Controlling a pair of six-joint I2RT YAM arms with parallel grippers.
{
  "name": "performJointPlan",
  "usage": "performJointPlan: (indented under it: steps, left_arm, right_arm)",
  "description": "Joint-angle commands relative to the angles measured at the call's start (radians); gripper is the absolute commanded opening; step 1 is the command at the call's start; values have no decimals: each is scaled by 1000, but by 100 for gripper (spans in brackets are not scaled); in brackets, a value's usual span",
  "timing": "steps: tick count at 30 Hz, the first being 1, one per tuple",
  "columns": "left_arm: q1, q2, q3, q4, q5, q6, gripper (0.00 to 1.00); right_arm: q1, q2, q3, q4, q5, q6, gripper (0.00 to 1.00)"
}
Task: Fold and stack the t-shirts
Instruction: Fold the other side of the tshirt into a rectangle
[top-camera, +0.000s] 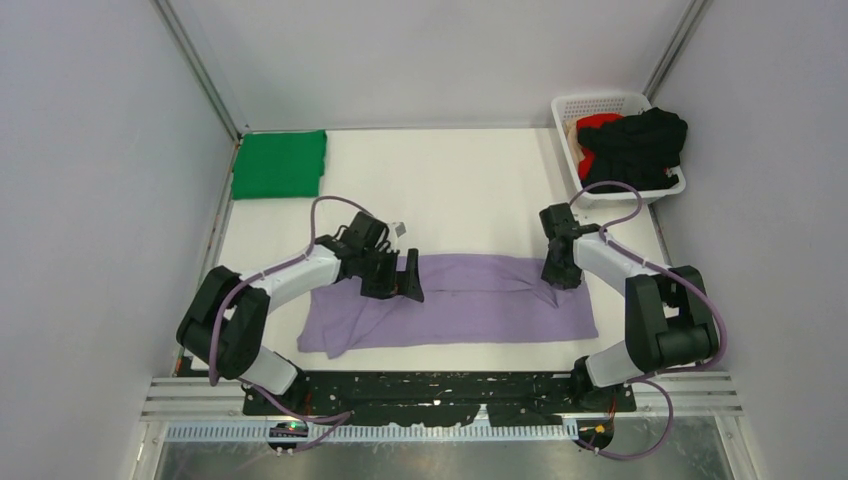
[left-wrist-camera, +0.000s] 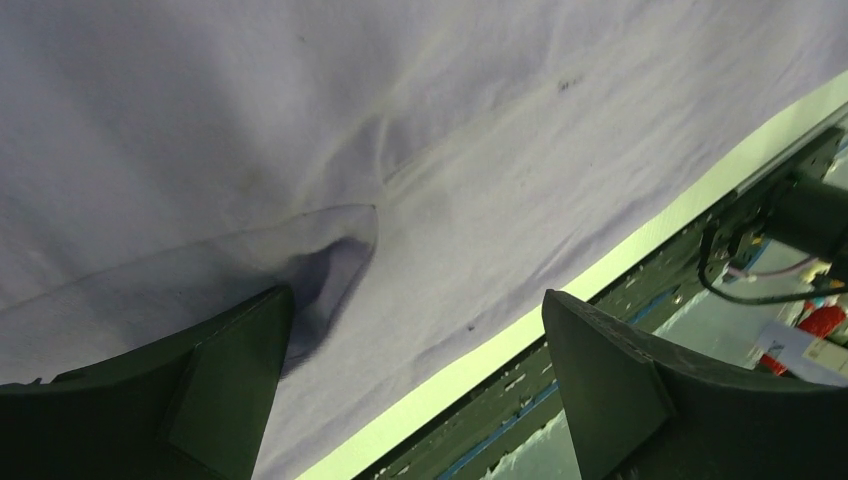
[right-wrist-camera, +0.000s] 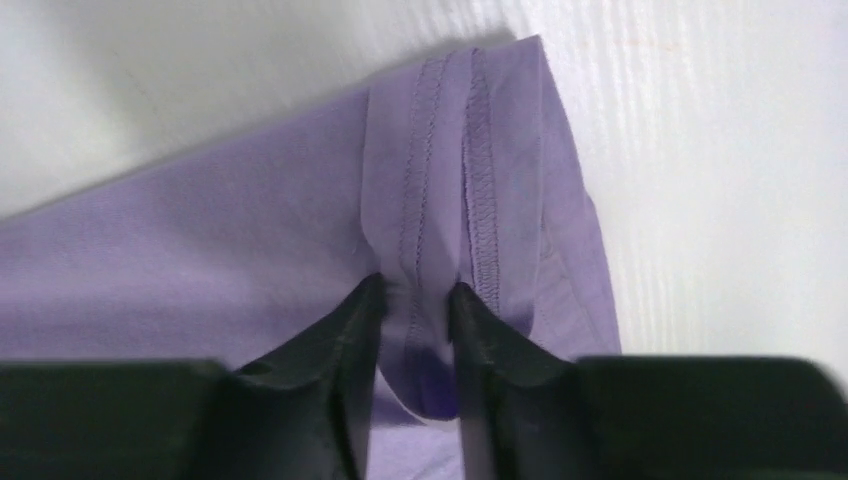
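— Where is the lavender shirt lying?
— It's lying across the table just in front of the arms, folded into a long band, with a loose bit poking out at its near left end. The green shirt is sitting folded in the far left corner. The black shirt and red shirt are spilling out of the white basket at the far right.
— And what are the grippers doing?
— The right gripper is pinching the doubled stitched hem at the right end, its tips nearly together with cloth bunching between them. The left gripper is hanging spread wide over the left part, gripping nothing. One finger is looking close to the cloth, though I can't tell whether it's touching.
— How is that fabric going to behave?
— I'm guessing it's light and limp, sagging wherever nobody is holding it, and it's creasing under the left gripper. The hem is looking like the best hold: thicker, several layers, less likely to slide out. I'm thinking the left end is needing a matching pinch on its edge, catching every layer, or the fold will be drooping open
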Motion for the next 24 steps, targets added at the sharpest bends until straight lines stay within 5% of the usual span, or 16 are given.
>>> performJointPlan:
  steps: [1,6,16,24]
  left_arm:
    - [-39,-21,-22,-39,47,59,100]
    - [-39,-3,-45,-41,13,52,100]
    - [-34,10,-42,-102,-89,49,100]
    - [-35,-168,-16,-126,-39,65,100]
  right_arm:
    - [-3,-29,15,-111,139,42,30]
    - [-20,-74,-8,-158,190,66,21]
    - [-211,-172,-45,-213,227,97,38]
    - [-223,-410,-59,4,-173,-64,48]
